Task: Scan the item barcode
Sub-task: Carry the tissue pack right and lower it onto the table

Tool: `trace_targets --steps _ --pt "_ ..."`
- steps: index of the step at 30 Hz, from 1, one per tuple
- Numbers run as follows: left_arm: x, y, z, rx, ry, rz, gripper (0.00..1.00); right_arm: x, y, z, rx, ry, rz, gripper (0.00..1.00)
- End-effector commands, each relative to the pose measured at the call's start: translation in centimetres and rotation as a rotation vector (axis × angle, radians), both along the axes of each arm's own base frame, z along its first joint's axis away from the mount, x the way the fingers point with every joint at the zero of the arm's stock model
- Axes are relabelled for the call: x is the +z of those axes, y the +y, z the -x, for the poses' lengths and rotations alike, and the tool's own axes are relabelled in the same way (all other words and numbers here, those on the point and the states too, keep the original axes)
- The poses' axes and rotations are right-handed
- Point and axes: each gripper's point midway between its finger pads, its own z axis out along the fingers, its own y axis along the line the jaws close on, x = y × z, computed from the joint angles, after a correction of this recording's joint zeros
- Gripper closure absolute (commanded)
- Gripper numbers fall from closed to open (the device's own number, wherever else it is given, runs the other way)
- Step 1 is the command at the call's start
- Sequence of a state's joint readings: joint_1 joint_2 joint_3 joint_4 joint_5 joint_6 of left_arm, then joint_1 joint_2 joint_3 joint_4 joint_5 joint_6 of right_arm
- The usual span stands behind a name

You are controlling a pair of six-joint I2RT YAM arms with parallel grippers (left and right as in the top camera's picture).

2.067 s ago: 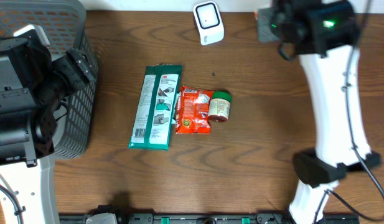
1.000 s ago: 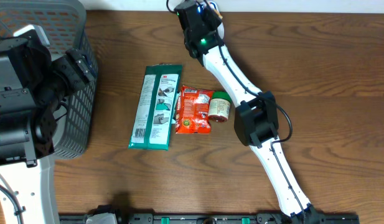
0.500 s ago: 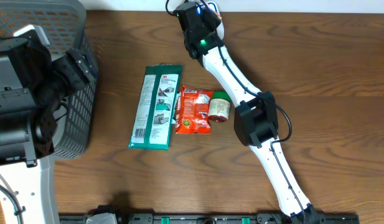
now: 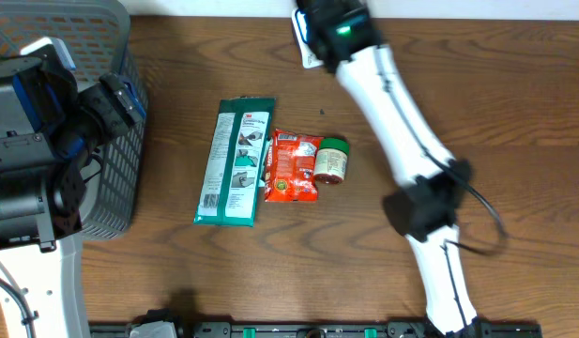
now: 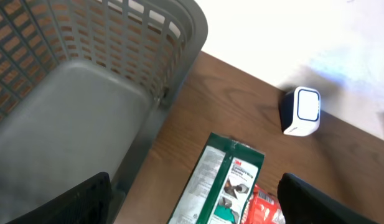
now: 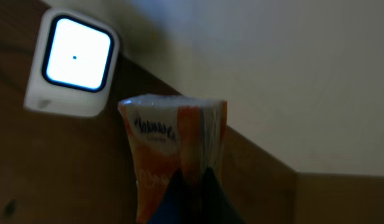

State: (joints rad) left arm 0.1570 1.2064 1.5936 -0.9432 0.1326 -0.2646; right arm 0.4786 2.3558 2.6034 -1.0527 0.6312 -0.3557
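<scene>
My right gripper (image 6: 193,178) is shut on an orange and white packet (image 6: 172,134), held upright in the right wrist view just right of the white scanner (image 6: 73,62), whose window glows. Seen from overhead, the right gripper (image 4: 331,21) is at the table's back edge and covers most of the scanner (image 4: 311,58); the held packet is hidden there. My left gripper (image 5: 192,205) is open and holds nothing, hanging beside the basket with its black fingers (image 5: 73,202) at the bottom corners of the left wrist view.
A long green packet (image 4: 235,161), a red packet (image 4: 292,166) and a green-lidded jar (image 4: 331,160) lie side by side mid-table. A grey basket (image 4: 115,188) stands at the left edge. The right arm stretches from the front right to the back.
The right arm swung from the back right corner over to the scanner, then its wrist shifted a little to the right. The left arm and the table items have not moved.
</scene>
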Motion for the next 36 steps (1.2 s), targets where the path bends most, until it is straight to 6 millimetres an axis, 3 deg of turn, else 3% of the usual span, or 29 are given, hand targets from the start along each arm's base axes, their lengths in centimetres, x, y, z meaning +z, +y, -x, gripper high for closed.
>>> trace_targets --steps 1,4,8,13,18,26,33,36 --pt "-0.1 0.0 0.0 -0.006 0.004 -0.003 0.15 5.9 -3.7 3.9 -0.077 0.001 -0.348 0.99" --pt "-0.1 0.0 0.0 -0.006 0.004 -0.003 0.15 5.4 -6.8 6.8 -0.092 0.15 -0.476 0.99" --pt "-0.1 0.0 0.0 -0.006 0.004 -0.003 0.15 3.1 -11.6 9.7 -0.164 0.351 -0.63 0.99" --pt "-0.1 0.0 0.0 -0.006 0.004 -0.003 0.15 -0.8 -18.1 10.9 -0.324 0.497 -0.786 0.99" --pt "-0.1 0.0 0.0 -0.006 0.004 -0.003 0.15 -6.3 -23.7 11.4 -0.486 0.562 -0.828 0.99" --pt "-0.1 0.0 0.0 -0.006 0.004 -0.003 0.15 -16.2 -28.1 12.8 -0.641 0.629 -0.874 0.99" --pt "-0.1 0.0 0.0 -0.006 0.004 -0.003 0.15 -22.1 -29.5 13.9 -0.681 0.623 -0.867 0.98" --pt "-0.1 0.0 0.0 -0.006 0.004 -0.003 0.15 -23.2 -30.1 14.6 -0.706 0.629 -0.841 0.67"
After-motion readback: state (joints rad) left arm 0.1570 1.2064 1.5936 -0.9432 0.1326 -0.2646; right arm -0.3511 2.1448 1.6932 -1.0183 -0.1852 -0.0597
